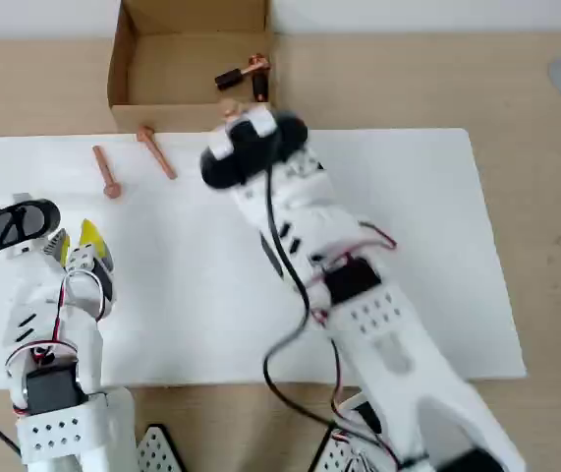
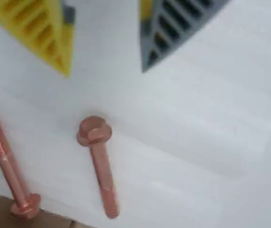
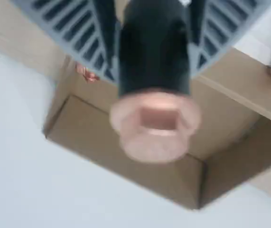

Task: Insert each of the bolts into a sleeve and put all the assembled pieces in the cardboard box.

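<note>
Left wrist view first, since that arm's nearest you: the left gripper (image 2: 107, 42) hangs spread wide and empty over the white mat (image 2: 197, 133). A loose bolt (image 2: 99, 166) and a second bolt (image 2: 9, 166) lie just past it, so leave that arm parked.

Further out, your right gripper (image 3: 154, 28) is clamped on a black sleeve (image 3: 154, 52) with a copper bolt head (image 3: 155, 126) poking out of its end. It sits right at a near corner of the cardboard box (image 3: 102, 156).

I'd say that's too close to the edge to drop. Nudge it farther in over the box floor and get low. Then let go gently so the bolt doesn't slide out or clip the wall. Aim clear of the assembled pieces (image 1: 246, 74) already lying inside.
</note>
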`<action>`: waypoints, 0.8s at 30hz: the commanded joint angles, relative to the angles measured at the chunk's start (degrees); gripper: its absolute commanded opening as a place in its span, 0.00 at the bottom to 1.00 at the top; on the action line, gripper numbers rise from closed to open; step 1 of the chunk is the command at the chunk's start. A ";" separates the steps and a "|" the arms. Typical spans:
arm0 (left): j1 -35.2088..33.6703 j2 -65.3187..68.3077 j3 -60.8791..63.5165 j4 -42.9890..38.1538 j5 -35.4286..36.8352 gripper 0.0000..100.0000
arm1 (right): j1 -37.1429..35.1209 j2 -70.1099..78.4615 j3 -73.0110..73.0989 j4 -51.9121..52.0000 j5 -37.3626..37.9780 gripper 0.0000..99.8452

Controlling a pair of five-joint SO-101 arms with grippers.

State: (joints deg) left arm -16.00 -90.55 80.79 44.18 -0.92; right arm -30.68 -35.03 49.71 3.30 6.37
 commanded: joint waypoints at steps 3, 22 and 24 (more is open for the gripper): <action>-0.62 -0.40 -0.09 -1.49 0.53 0.11 | 2.07 11.47 -13.58 -1.93 0.35 0.01; -0.44 -0.40 4.66 -1.67 0.70 0.11 | 4.35 64.13 -69.93 0.88 3.08 0.01; -0.44 -0.40 4.66 -1.67 0.79 0.11 | 4.53 70.20 -77.23 2.37 3.34 0.01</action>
State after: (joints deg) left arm -16.00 -90.55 85.80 43.74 -0.57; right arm -27.34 30.20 -13.67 4.79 9.01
